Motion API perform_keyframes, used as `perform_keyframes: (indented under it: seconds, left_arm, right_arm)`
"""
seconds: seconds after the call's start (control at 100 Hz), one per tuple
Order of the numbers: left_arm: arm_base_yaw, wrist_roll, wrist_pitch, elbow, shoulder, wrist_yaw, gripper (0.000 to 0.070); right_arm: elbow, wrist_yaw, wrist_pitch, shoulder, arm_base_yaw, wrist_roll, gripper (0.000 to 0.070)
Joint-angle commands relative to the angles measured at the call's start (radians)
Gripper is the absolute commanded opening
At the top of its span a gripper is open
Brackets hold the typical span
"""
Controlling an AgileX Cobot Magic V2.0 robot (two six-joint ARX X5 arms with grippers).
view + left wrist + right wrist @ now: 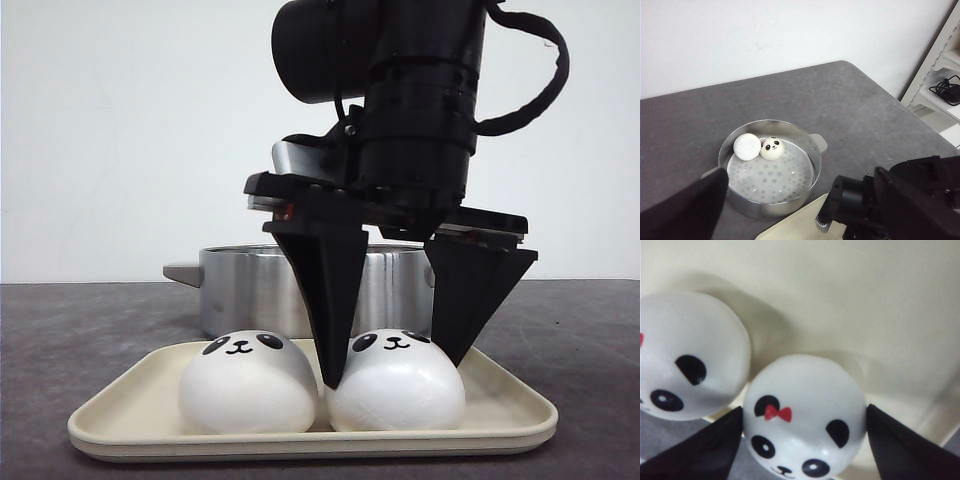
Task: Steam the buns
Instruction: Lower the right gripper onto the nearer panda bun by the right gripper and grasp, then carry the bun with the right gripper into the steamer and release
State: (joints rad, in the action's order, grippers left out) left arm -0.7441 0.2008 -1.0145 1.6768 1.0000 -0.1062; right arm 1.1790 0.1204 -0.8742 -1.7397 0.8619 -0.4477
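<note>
The right claw (395,372) has its two black fingers spread around the right-hand bun (396,383) on the cream tray (505,420), one tip wedged in the seam between that bun and its neighbour (248,384), the other tip against the far flank; in the right wrist view the bow-marked bun (802,415) sits squarely between the fingers, which look to touch its sides without yet squashing it. To do this step well, the claw should probably close gently and evenly at the bun's widest part, since it looks soft and a hard pinch would dent it, then lift straight up before travelling. The neighbouring bun lies just beside the inner finger, touching or nearly touching the grasped one, so it may get nudged or dragged. Behind the claw stands the metal steamer pot (248,285) on the grey bench (90,330); the left wrist view shows two buns (760,147) already on its perforated floor near the far wall, leaving open space nearer the claw. The pot's rim must be cleared on the way in. The left claw shows only as dark shapes, spread wide open.
</note>
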Motion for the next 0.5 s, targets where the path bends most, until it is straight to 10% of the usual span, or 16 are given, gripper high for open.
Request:
perform_keyframes:
  seconds: [0.0, 0.13, 0.49]
  left_arm:
    - [-0.009, -0.010, 0.007, 0.018, 0.006, -0.003, 0.0554]
    - [-0.009, -0.010, 0.006, 0.018, 0.005, -0.003, 0.0554]
    - [-0.009, -0.010, 0.003, 0.018, 0.006, -0.003, 0.0554]
  right_arm:
    - [0.010, 0.018, -0.008, -0.039, 0.010, -0.010, 0.0363]
    - [0.010, 0.001, -0.003, -0.046, 0.014, -0.004, 0.0006]
    - [0.114, -0.047, 0.010, 0.165, 0.015, 0.055, 0.0009]
